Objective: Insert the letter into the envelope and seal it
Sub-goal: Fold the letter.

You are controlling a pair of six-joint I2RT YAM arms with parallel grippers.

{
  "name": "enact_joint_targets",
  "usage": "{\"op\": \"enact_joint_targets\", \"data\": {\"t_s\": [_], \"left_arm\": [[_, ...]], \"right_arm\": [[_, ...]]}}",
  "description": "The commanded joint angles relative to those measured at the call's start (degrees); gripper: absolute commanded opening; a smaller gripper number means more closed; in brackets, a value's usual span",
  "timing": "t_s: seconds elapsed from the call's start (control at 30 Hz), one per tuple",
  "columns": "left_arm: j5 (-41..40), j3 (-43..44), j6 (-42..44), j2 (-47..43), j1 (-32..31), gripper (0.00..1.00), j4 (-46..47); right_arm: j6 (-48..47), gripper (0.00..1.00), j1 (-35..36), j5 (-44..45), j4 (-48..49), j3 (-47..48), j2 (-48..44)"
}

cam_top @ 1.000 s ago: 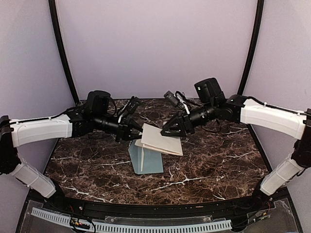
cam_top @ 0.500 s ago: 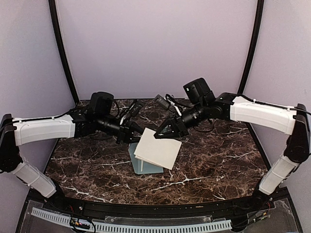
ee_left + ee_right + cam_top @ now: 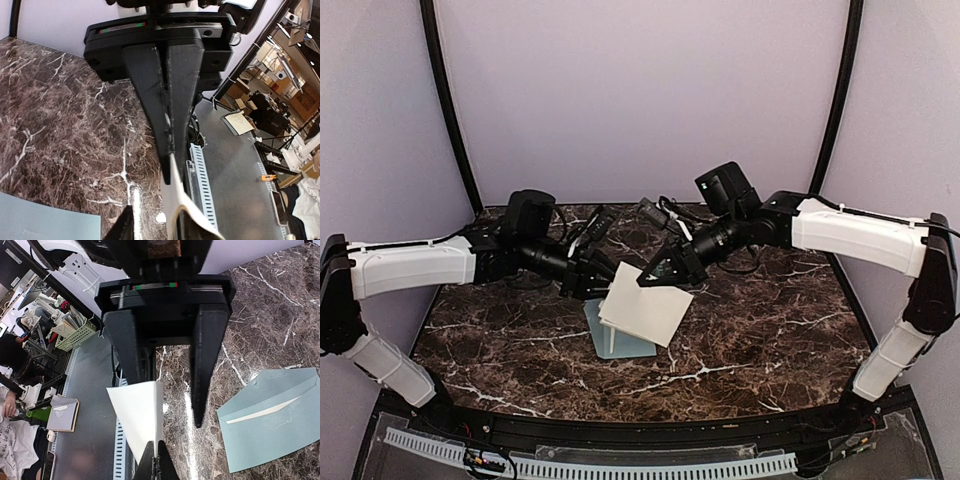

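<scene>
The letter (image 3: 645,308), a folded white sheet, hangs tilted above the table's middle. My right gripper (image 3: 651,278) is shut on its upper corner. The right wrist view shows its fingertips (image 3: 158,452) pinched together on the letter (image 3: 140,412). My left gripper (image 3: 604,277) stands at the sheet's left edge with its jaws open. In the left wrist view the letter (image 3: 176,200) runs between those parted fingers. The envelope (image 3: 623,343), pale blue-grey, lies flat on the table under the letter. It also shows as the envelope (image 3: 272,422) and as a corner of the envelope (image 3: 45,222).
Dark marble table (image 3: 770,330) with purple walls on three sides. A white slotted cable strip (image 3: 590,466) runs along the near edge below the arm bases. Both arms reach inward over the back half of the table.
The right gripper closed onto the letter's upper corner and the left gripper opened off it. The sheet stayed hanging at a tilt.
</scene>
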Motion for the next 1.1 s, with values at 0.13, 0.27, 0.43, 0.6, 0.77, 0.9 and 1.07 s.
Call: {"op": "enact_joint_targets", "data": {"t_s": [0.13, 0.27, 0.43, 0.6, 0.77, 0.9, 1.07], "left_arm": [[-4.0, 0.6, -1.3, -7.1, 5.4, 0.69, 2.0], [-1.6, 0.6, -5.4, -7.8, 5.4, 0.74, 6.4], [-1.4, 3.1, -5.8, -5.2, 2.6, 0.79, 5.6], [-2.7, 6.3, -2.5, -2.2, -0.9, 0.72, 0.4], [-1.8, 6.5, -3.6, -1.1, -1.2, 0.35, 1.8], [-1.3, 6.6, -3.6, -0.3, -1.2, 0.23, 2.1], [-1.2, 6.5, -3.3, 0.0, -1.2, 0.01, 1.4]], "right_arm": [[1.3, 0.0, -0.5, 3.7, 4.4, -1.8, -3.9], [1.4, 0.0, -0.5, 4.4, 4.7, -1.9, -4.0], [1.9, 0.0, -0.5, 4.6, 5.7, -2.1, -3.8], [2.4, 0.0, -0.5, 4.3, 7.2, -3.4, -4.4], [2.4, 0.0, -0.5, 4.4, 7.1, -3.7, -4.7], [2.3, 0.0, -0.5, 4.9, 6.8, -3.6, -5.0], [2.5, 0.0, -0.5, 5.1, 6.9, -3.8, -5.0]]}}
